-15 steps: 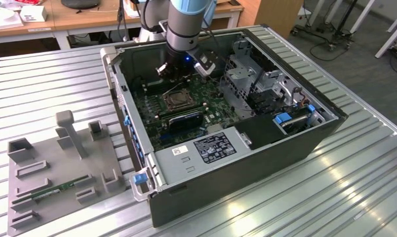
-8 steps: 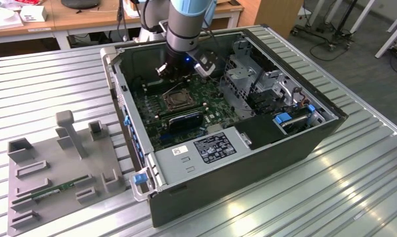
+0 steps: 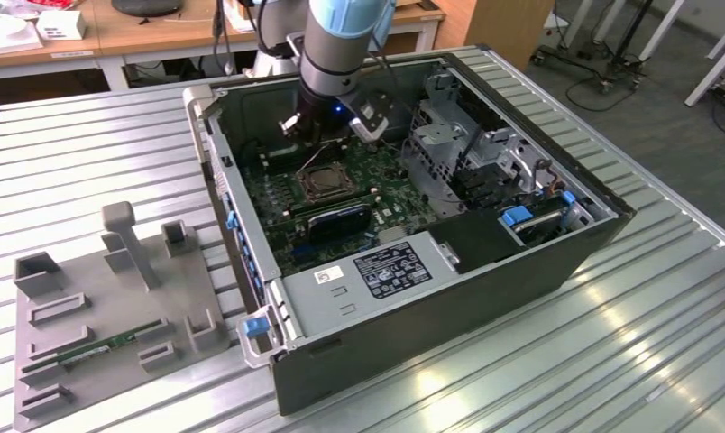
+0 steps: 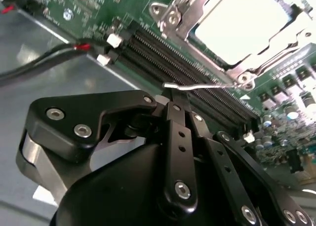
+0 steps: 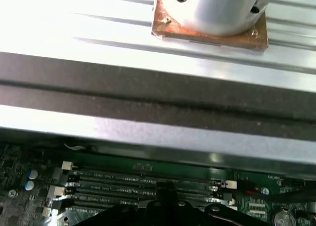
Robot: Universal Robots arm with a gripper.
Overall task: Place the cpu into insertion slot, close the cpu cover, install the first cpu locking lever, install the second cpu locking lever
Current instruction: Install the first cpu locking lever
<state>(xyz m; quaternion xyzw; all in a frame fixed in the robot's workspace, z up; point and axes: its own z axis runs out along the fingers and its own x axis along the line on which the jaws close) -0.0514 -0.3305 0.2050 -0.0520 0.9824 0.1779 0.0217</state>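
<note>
Exterior view: gripper (image 3: pixel 334 126) hovering inside open computer case (image 3: pixel 555 262), insertion slot (image 3: pixel 323 183) lying just beyond its tip | Second wrist view: fingers pressing together, pinching nothing; cpu (image 4: pixel 242 18) sitting seated ahead, pale, flat; cpu cover (image 4: pixel 197 26) framing it; locking lever (image 4: pixel 197 87) likely thin, springy, best hooked at its end | First wrist view: memory slots (image 5: pixel 148 179) lying ahead.

grey fixture tray (image 3: pixel 104 307) (memory stick (image 3: pixel 98 347) inside), desks (image 3: pixel 158 36)
</note>
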